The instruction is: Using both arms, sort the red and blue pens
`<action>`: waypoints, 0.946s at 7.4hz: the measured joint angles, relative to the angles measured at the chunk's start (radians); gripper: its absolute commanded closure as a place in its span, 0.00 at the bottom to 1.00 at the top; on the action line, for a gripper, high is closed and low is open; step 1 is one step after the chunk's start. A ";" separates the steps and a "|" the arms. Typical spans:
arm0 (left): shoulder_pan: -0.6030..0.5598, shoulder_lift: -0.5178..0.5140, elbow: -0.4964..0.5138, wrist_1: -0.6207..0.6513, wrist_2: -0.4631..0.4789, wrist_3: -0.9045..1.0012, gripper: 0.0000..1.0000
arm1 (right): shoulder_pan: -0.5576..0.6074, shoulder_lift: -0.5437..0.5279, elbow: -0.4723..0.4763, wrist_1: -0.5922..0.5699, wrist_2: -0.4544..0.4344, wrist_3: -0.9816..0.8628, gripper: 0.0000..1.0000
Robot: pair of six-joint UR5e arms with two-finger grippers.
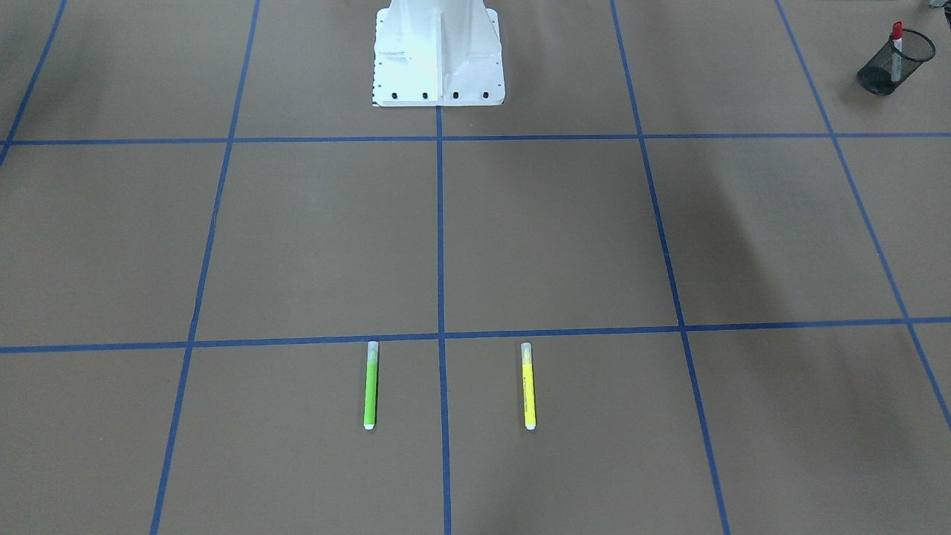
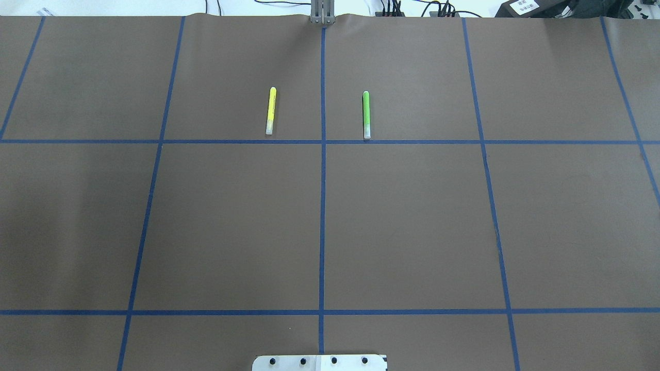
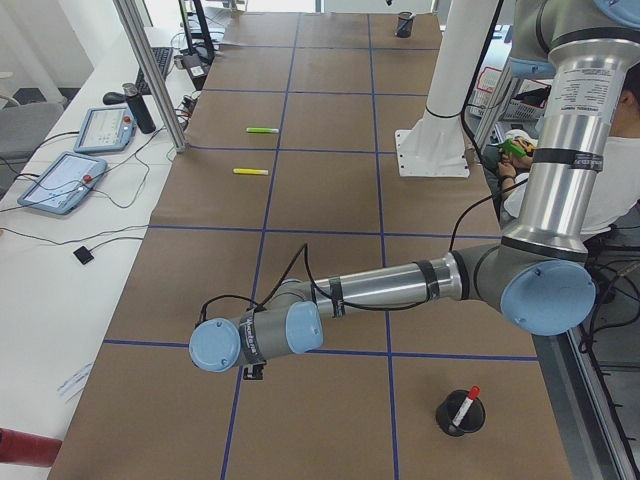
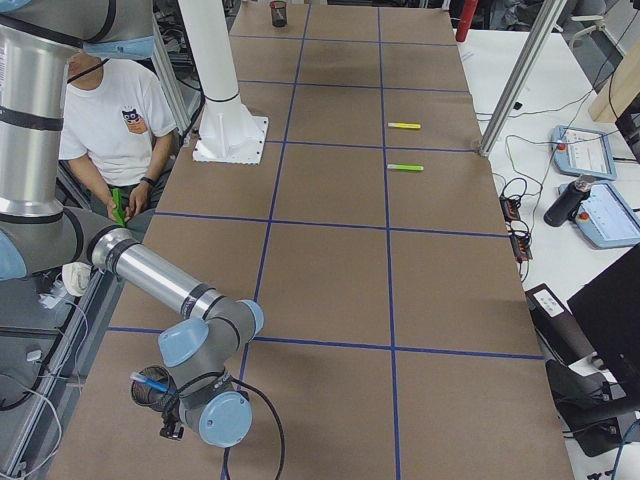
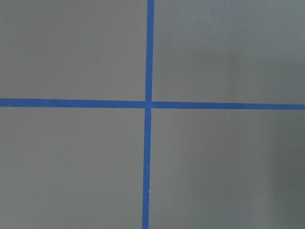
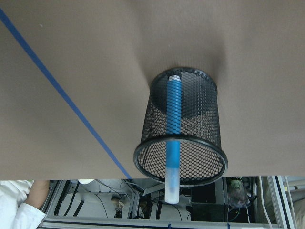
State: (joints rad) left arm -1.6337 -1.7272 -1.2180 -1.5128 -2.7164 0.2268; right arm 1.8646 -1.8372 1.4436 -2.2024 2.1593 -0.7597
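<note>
Fingers' opening you can't tell on left gripper (image 3: 254, 372) or right gripper (image 4: 172, 432); red pen (image 1: 897, 35) in mesh cup (image 1: 916, 53), well apart from pedestal (image 1: 438, 59).

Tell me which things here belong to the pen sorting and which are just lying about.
Job: red pen, in a mesh cup; blue pen, in a second mesh cup.
Lying about: lime-green marker, yellow marker, white pedestal.

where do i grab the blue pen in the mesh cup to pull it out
Grip the capped upper end of the blue pen, the only part clear above the rim of the mesh cup. Come down from above the open mouth, since the mesh wall blocks any side approach. It leans on the rim, so probably tilt to match.
</note>
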 measured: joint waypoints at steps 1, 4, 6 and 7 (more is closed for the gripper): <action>0.000 0.003 0.001 0.001 -0.004 -0.002 0.00 | 0.000 0.001 -0.005 0.064 0.019 0.000 0.00; 0.001 0.007 0.004 0.004 -0.006 -0.004 0.00 | -0.001 0.002 -0.010 0.270 0.054 0.113 0.00; 0.002 0.008 0.004 0.002 -0.006 -0.012 0.00 | -0.002 0.006 -0.013 0.443 0.070 0.329 0.00; 0.002 0.008 0.003 0.000 -0.006 -0.015 0.00 | -0.006 0.018 -0.013 0.487 0.085 0.413 0.00</action>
State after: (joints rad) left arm -1.6322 -1.7196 -1.2146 -1.5124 -2.7225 0.2119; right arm 1.8583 -1.8187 1.4308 -1.7155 2.2444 -0.3466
